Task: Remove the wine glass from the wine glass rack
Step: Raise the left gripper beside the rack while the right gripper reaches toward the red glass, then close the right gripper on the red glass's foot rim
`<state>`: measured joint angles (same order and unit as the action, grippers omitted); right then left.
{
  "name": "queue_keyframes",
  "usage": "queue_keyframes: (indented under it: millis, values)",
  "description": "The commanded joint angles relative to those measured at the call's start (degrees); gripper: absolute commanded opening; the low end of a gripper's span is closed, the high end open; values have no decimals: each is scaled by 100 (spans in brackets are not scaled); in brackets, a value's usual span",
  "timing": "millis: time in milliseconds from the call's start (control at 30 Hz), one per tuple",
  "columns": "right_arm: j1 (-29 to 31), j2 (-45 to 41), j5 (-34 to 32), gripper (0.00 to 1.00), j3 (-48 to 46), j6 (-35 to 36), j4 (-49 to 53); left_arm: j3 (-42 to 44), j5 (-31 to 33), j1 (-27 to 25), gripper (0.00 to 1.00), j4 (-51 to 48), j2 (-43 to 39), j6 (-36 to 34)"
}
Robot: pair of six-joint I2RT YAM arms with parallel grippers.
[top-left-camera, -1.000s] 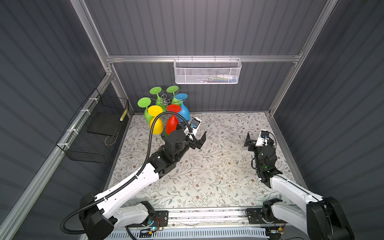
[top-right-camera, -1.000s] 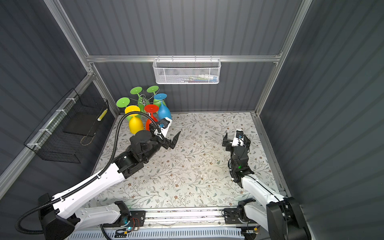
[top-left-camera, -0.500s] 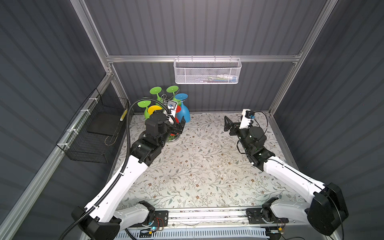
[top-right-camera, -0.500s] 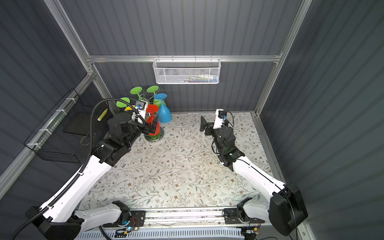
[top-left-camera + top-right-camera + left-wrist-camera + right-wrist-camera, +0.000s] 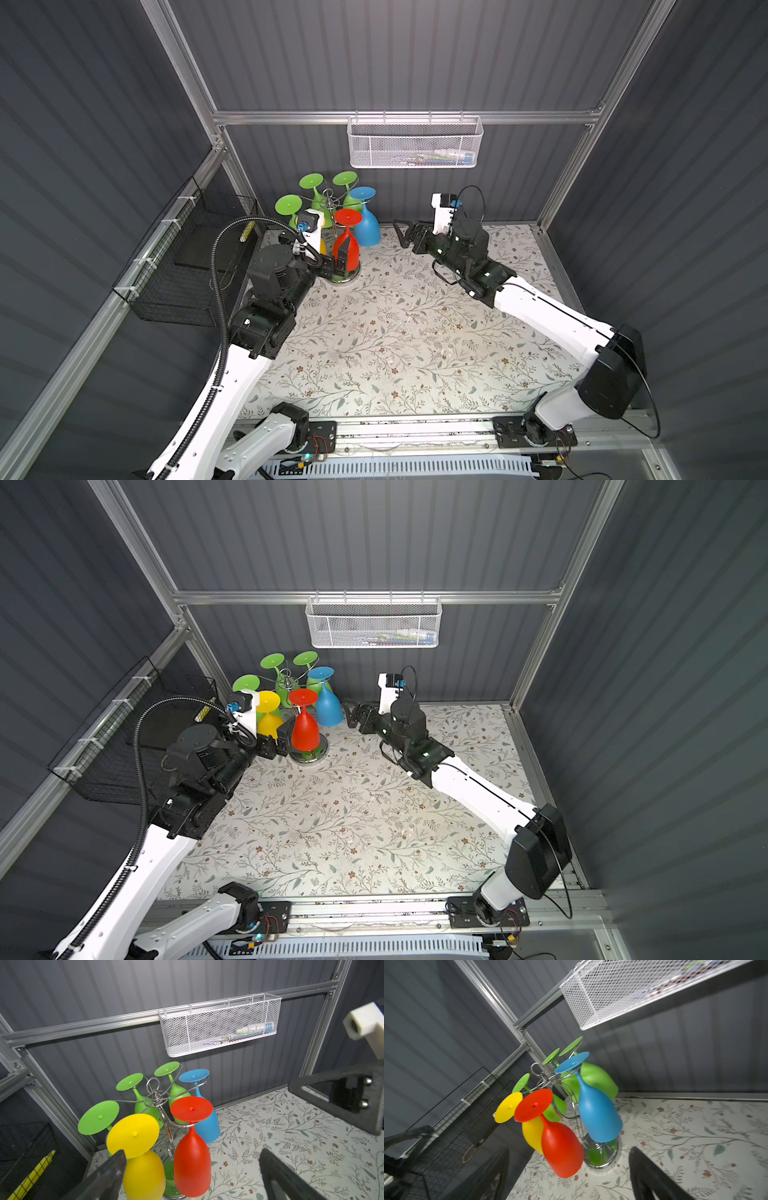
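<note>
Now it is the approach step, I think; the wine glass rack (image 5: 154, 1097) stands at the back left corner of the bench (image 5: 415, 332); the left gripper (image 5: 275, 744), spread, waits beside the hanging red wine glass (image 5: 304, 729); the right gripper (image 5: 356, 719) is spread too; the next move probably needs closing on the bowl, then lifting.

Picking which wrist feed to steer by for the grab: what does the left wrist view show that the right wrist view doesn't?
Only left wrist: the right arm's white camera housing and a yellow striped item in the black wire basket.
Only right wrist: nearly all of the round chrome base of the wine glass rack; the left wrist catches just its edge.
Both: red glass, yellow glass and blue glass hanging bowl-down, green glasses behind, and the white mesh basket.
</note>
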<state>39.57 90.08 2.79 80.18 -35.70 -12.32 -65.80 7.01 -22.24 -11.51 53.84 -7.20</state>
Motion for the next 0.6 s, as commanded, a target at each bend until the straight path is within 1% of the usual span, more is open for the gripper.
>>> queue_keyframes:
  millis: [0,67,200,300,400,500,567]
  values:
    - [-7,231,629,85,472,-1010,233,193,-332,186,100,413,-308,-71]
    - [-2,394,803,80,659,-1406,294,274,-437,267,100,493,-409,-79]
    - [-11,728,1251,74,1016,-2258,293,499,-645,368,100,703,-632,-119]
    - [-9,984,1545,69,1133,-2942,70,591,-793,387,100,763,-724,-121]
    - [11,1209,1848,63,1236,-3471,-137,603,-858,404,100,773,-761,-116]
    - [41,1368,1909,58,1307,-3768,-245,647,-864,405,100,807,-806,-101]
    - [72,1445,1879,57,1365,-3865,-215,684,-891,405,100,843,-830,-62]
